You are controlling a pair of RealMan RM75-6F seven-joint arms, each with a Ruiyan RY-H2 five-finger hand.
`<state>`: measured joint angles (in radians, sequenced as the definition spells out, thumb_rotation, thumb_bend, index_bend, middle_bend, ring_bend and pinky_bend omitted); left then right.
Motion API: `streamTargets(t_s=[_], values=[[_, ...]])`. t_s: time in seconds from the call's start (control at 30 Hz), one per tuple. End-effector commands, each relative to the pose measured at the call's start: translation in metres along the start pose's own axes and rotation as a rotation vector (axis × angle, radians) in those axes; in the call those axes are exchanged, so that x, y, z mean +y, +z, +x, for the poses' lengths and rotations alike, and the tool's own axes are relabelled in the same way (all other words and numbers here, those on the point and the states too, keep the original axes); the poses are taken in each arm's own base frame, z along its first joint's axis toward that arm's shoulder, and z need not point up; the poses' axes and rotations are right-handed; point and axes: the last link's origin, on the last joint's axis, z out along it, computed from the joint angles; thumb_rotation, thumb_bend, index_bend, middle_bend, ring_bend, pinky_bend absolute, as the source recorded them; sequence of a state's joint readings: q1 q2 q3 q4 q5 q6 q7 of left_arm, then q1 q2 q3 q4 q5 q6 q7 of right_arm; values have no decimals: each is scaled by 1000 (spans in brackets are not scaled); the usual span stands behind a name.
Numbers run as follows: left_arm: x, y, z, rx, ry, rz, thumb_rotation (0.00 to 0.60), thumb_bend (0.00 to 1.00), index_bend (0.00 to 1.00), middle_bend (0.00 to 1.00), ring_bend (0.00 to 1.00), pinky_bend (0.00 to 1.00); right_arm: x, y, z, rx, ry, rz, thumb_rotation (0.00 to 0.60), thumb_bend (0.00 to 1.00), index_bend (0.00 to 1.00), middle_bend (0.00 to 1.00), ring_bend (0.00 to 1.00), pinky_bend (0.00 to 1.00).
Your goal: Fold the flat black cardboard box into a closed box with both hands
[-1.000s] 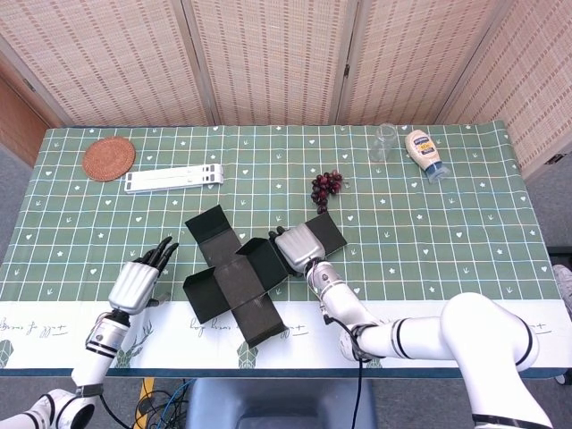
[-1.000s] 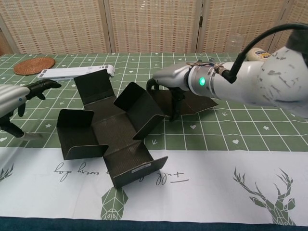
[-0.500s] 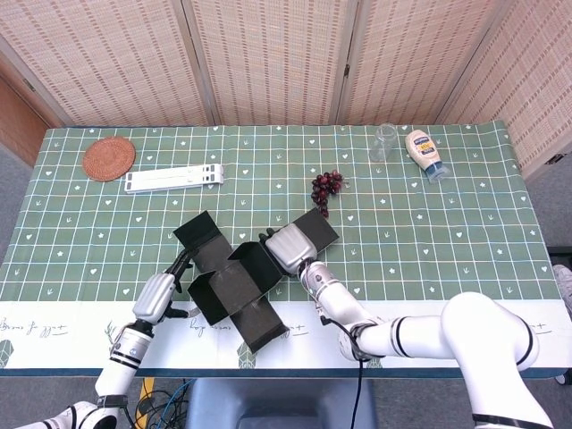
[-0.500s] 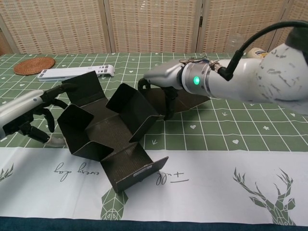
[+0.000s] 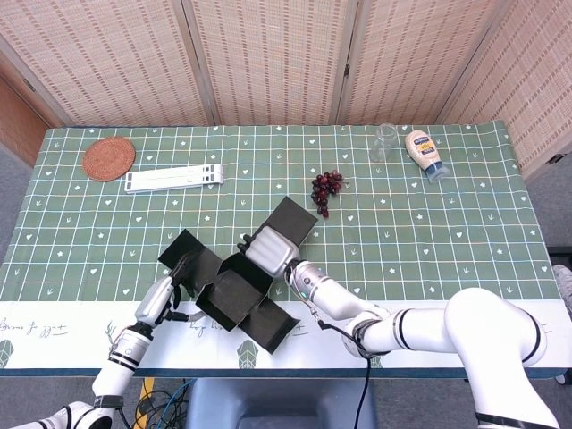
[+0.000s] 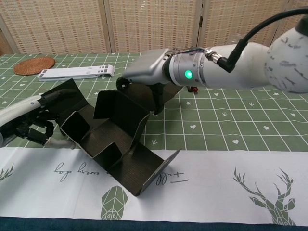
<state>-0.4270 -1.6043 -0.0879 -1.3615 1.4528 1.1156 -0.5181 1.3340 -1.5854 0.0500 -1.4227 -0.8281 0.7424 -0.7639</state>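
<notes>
The black cardboard box [image 5: 234,290] [image 6: 113,139] lies partly folded near the table's front edge, its side panels raised and one flap sticking out over the white border. My left hand [image 5: 166,298] [image 6: 26,120] is at the box's left side, fingers curled on the outer edge of the left flap. From behind, my right hand [image 5: 268,248] [image 6: 154,72] pushes the raised right panel, with its fingers behind it. A further black flap [image 5: 292,217] rises behind that hand.
A woven coaster [image 5: 108,158] [image 6: 33,65] and a white folding stand [image 5: 174,178] [image 6: 77,72] lie at the back left. Dark grapes [image 5: 326,188] sit just behind the box. A glass [image 5: 385,141] and a mayonnaise bottle [image 5: 424,154] stand at the back right.
Both hands have moved inward. The right panel is pushed more upright, the left flap is lifted, and the whole box has slid and turned toward the front left.
</notes>
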Motion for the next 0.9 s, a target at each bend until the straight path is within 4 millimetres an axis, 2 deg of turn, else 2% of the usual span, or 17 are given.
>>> streamTargets(t_s=[0.03,0.23,0.43,0.9], values=[[-2,0,-2,-15,-12,-1,600,144,0,0,567,861,-1,1,1,14,-39,28,600,314,320,365,763,1000],[-5,0,-2,-36,-49,7,600,143,0,0,571,896,-4,2,4,39,-91,63,600,315,320,366,767,1000],[-7,2,-1,-71,-158,39,600,142,0,0,573,913,-10,3,7,60,-127,109,600,315,320,366,772,1000],[-12,1,-9,-174,-252,44,600,142,0,0,573,916,-14,4,10,103,-210,192,600,316,320,372,777,1000]])
